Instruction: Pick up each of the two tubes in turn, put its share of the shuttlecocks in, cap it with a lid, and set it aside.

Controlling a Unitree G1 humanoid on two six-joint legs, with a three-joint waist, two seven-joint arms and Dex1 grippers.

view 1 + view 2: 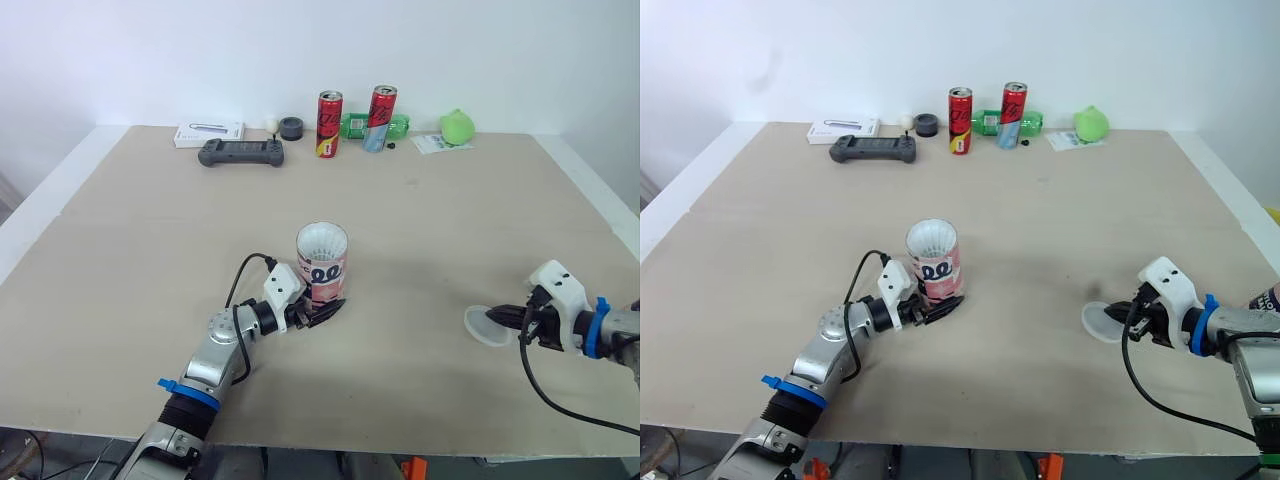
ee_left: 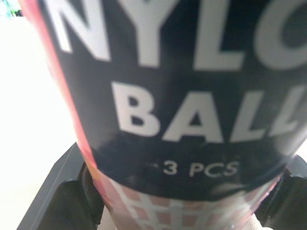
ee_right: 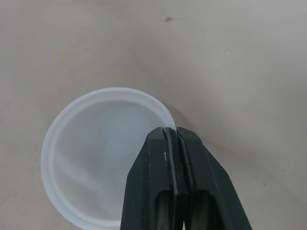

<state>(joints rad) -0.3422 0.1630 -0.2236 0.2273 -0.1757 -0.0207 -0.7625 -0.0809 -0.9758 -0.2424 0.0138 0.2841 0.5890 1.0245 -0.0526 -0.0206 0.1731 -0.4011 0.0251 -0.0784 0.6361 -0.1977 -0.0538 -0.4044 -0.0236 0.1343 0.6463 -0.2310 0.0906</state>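
Left tool (image 1: 322, 312) seen clamped on lower part of tube (image 1: 322, 262). Tube held upright between its fingers, white shuttlecock skirts (image 1: 322, 240) seen in open mouth. Right tool (image 3: 171, 132) pinched tight on rim of translucent lid (image 3: 88, 153). Lid kept level, close over desk (image 1: 150, 250), contact cannot be told. Tube and lid well apart.

Upright tube (image 1: 322, 262) at table (image 1: 150, 230) centre, lid (image 1: 487, 325) well to its right, cans (image 1: 330, 124) behind at far edge
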